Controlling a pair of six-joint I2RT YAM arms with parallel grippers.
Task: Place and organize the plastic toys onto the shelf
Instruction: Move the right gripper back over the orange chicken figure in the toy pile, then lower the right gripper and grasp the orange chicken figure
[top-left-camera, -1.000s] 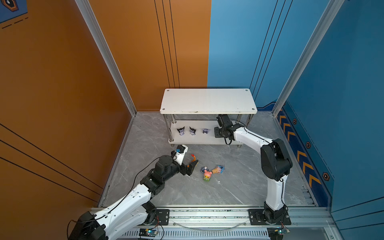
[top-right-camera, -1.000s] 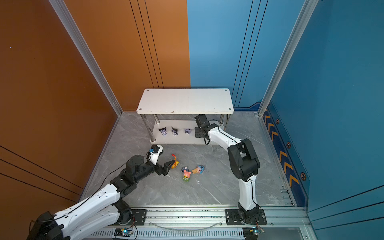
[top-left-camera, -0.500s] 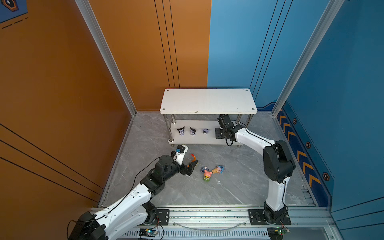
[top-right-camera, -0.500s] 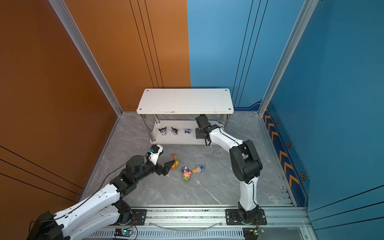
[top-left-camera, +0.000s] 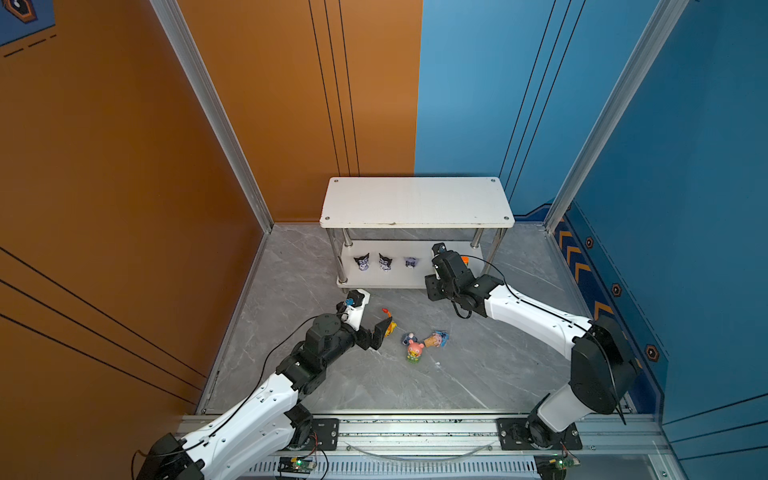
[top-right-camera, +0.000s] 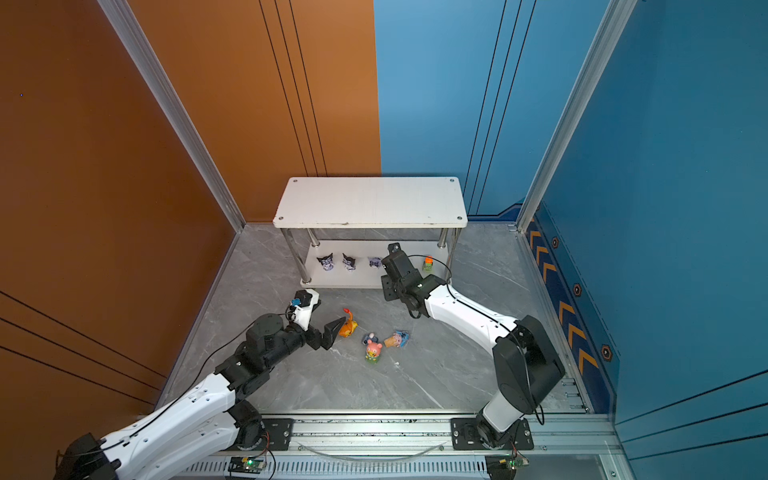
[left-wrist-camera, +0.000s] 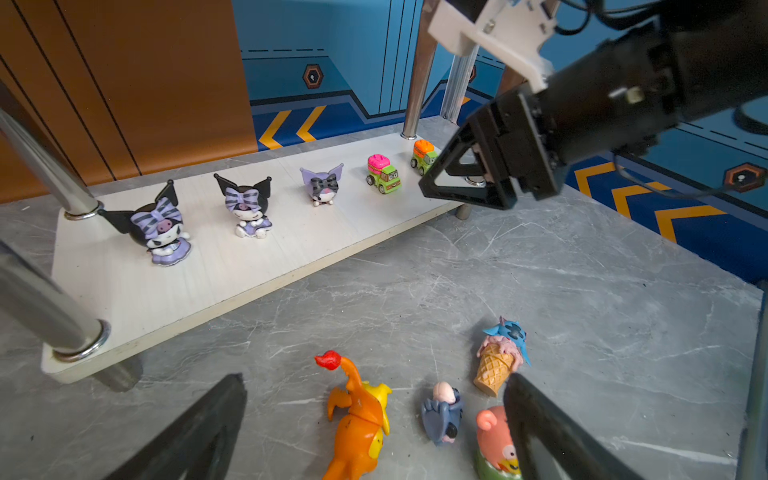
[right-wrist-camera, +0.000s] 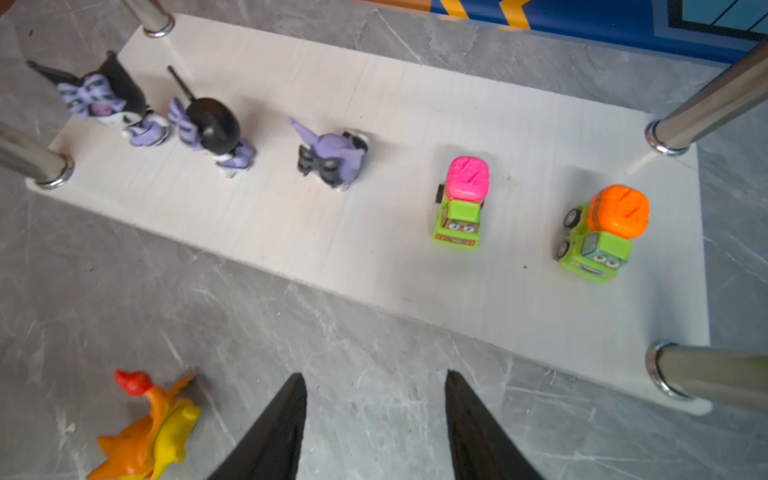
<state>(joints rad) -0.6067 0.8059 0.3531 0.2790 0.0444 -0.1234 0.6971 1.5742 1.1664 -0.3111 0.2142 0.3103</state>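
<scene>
While the left pincer (left-wrist-camera: 372, 380) hangs low over the grey tabletop (top-left-camera: 478, 374) with its jaws spread wide and nothing between them, the orange spiky creature (left-wrist-camera: 357, 419) lies on its side close by its fingertips. To the right of that toy, the grey-blue donkey (left-wrist-camera: 442, 415), the pink bear (left-wrist-camera: 492, 440) and the blue one on a cone (left-wrist-camera: 498, 357) sit bunched near one another on the tabletop, in front of the shelf (top-left-camera: 415, 201) and not on it. The donkey and the cone toy lie flat. The bear is partly hidden behind a finger in the left wrist view.

On the shelf's lower board (right-wrist-camera: 374, 249) five toys stand in a row. The first eared head (left-wrist-camera: 162, 228) is nearest the left posts, then the second eared head (left-wrist-camera: 247, 208), then the third eared head (left-wrist-camera: 322, 187). The pink-topped green block (left-wrist-camera: 383, 174) follows, and the orange-topped green block (left-wrist-camera: 423, 156) stands near the right end.

Just before that right half, the right pincer (right-wrist-camera: 374, 374) hovers over the tabletop, jaws parted and gripping nothing, apart from both blocks.
</scene>
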